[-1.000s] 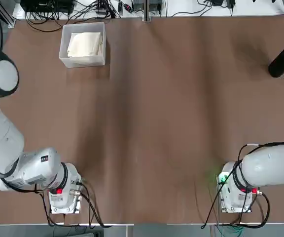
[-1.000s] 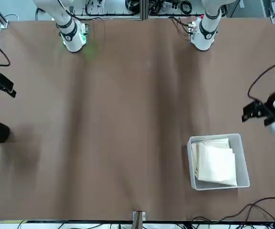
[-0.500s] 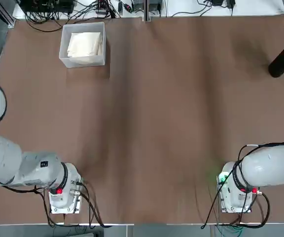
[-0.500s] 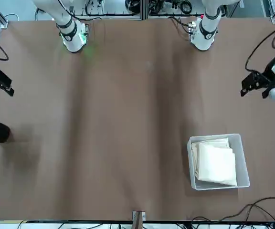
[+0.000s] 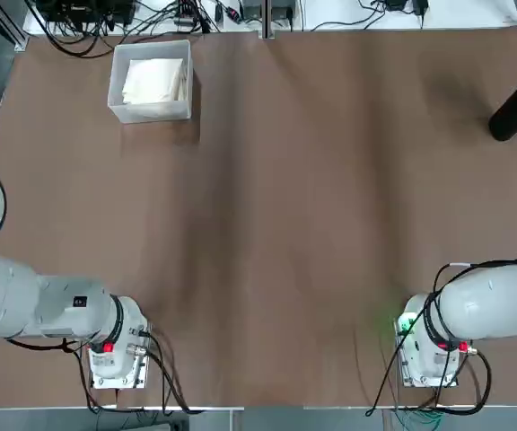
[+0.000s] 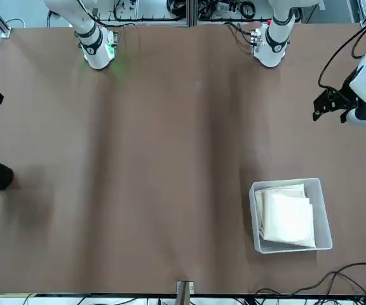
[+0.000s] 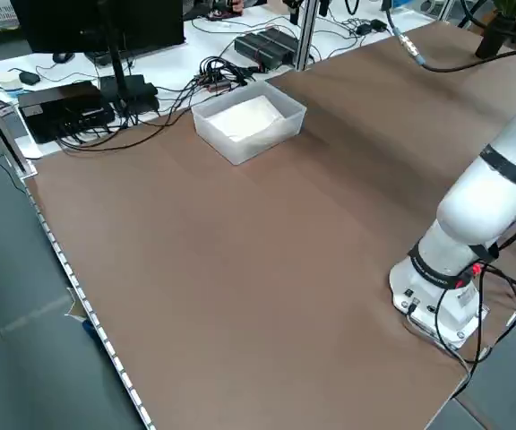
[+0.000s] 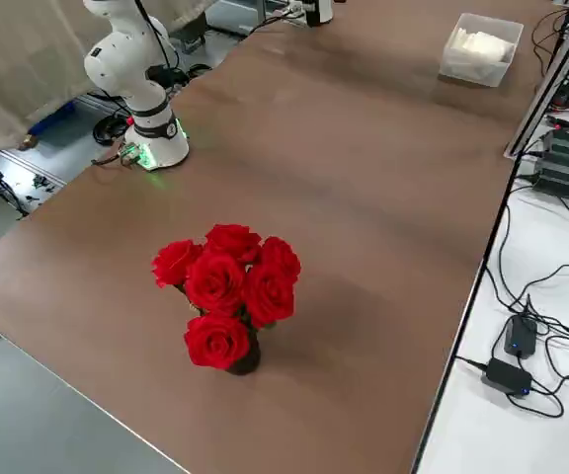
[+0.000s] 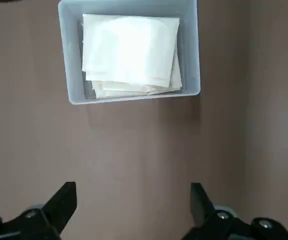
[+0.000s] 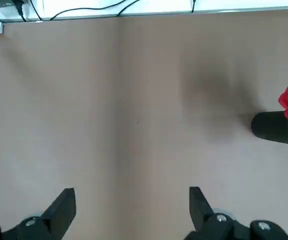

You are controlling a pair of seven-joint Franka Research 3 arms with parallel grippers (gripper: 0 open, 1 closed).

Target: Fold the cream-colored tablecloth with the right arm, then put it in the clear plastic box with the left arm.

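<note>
The folded cream-colored tablecloth (image 6: 288, 217), a layered rectangle of plain pale fabric, lies inside the small square clear plastic box (image 6: 325, 232), at the lower right of the front view and the upper left of the top view. The box stands on the wide brown tabletop (image 6: 164, 165). The left arm's black two-finger gripper (image 6: 328, 113) hangs at the upper right of the front view, apart from the box, its claw spread wide with nothing between the fingers. The right arm's black two-finger gripper (image 10: 132, 197) is at the upper left edge of the front view; its claw is likewise spread and holds nothing. A black cylindrical vase (image 8: 246, 354) with red roses (image 8: 216, 282) stands at the lower middle of the right side view.
</note>
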